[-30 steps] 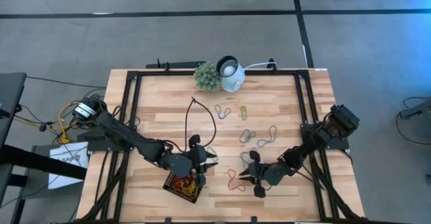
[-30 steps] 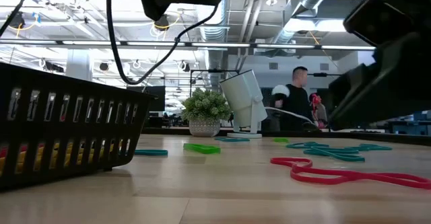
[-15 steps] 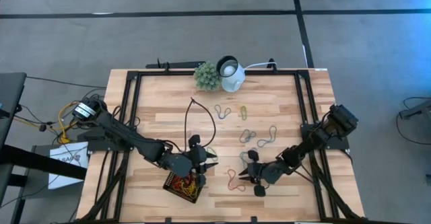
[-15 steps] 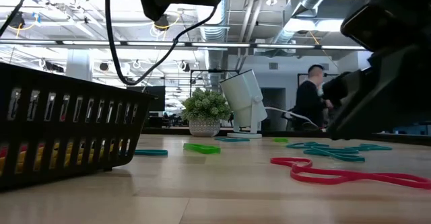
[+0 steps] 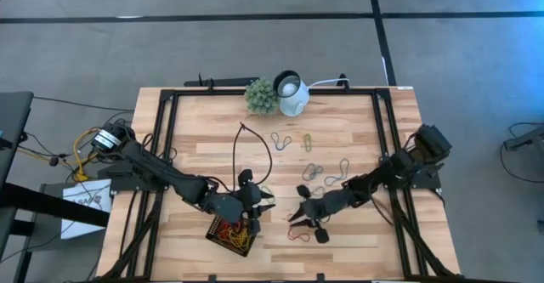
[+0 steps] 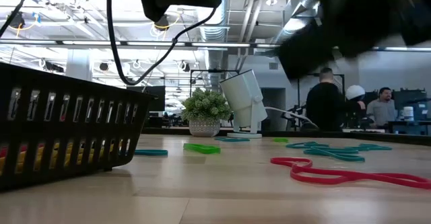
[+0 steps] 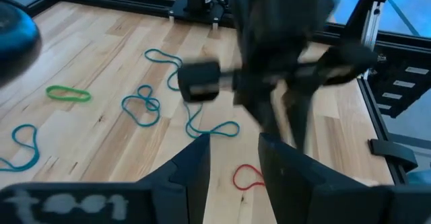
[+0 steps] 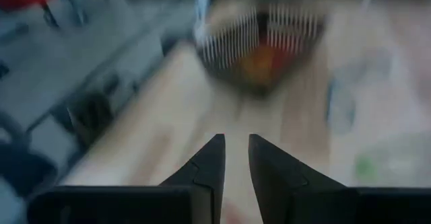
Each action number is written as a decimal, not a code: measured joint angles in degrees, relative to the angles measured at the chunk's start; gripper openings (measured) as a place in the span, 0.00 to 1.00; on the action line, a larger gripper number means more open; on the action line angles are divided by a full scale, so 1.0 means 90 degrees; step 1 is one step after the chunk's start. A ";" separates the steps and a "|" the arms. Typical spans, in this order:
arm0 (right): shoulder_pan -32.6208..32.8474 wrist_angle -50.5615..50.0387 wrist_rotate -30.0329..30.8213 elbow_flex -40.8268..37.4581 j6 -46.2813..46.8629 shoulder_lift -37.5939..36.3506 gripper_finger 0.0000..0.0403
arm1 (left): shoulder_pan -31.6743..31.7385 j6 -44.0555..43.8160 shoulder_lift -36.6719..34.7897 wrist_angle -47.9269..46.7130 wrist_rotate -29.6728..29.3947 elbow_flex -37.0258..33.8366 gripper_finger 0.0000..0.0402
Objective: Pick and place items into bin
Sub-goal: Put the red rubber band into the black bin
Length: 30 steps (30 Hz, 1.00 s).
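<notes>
The bin (image 5: 231, 234) is a small black tray with slotted walls near the table's near edge. It also shows in the low view (image 6: 60, 130) and blurred in the right wrist view (image 8: 259, 46), with red, orange and yellow bands inside. A red band (image 5: 297, 229) lies flat on the table right of the bin (image 6: 337, 173). Teal bands (image 5: 336, 177) and a green one (image 5: 308, 141) lie farther back. My left gripper (image 5: 265, 202) hovers open above the bin's far right corner (image 7: 234, 163). My right gripper (image 5: 297, 216) hangs open above the red band, pointing at the bin (image 8: 236, 150).
A green plant ball (image 5: 262, 96) and a white round lamp (image 5: 291, 93) stand at the far edge. A thin black cable (image 5: 255, 147) loops over the table's middle. Black frame rails run along the sides. People (image 6: 326, 106) stand in the room behind.
My right gripper has risen off the table and swung fast toward the table's left, toward the bin, and now sits over the red band. The red band has stayed flat on the wood. My left arm has kept still.
</notes>
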 joint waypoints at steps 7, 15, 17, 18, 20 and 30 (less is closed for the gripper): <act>-0.0237 0.0223 -0.0149 0.1362 -0.0609 -0.1600 0.16 | 0.0000 -0.0002 0.0000 -0.0001 0.0017 0.0000 0.28; -0.0177 -0.1672 -0.0151 0.2414 -0.1798 -0.2033 0.16 | 0.0078 0.0017 0.0002 0.0007 -0.0093 0.0000 0.28; -0.0244 -0.1809 -0.0163 0.2644 -0.1806 -0.2066 0.16 | 0.0112 0.0017 0.0002 0.0008 -0.0100 0.0000 0.28; -0.0295 -0.1705 -0.0185 0.2670 -0.1759 -0.2068 0.16 | 0.0128 0.0017 0.0002 0.0001 -0.0101 0.0000 0.28; -0.0373 -0.1438 -0.0188 0.2670 -0.1625 -0.2104 0.16 | 0.0149 0.0017 0.0002 -0.0002 -0.0101 0.0000 0.28; -0.0883 -0.1915 -0.0509 0.3072 -0.1543 -0.2431 0.16 | 0.0182 0.0017 0.0002 0.0000 -0.0027 0.0000 0.28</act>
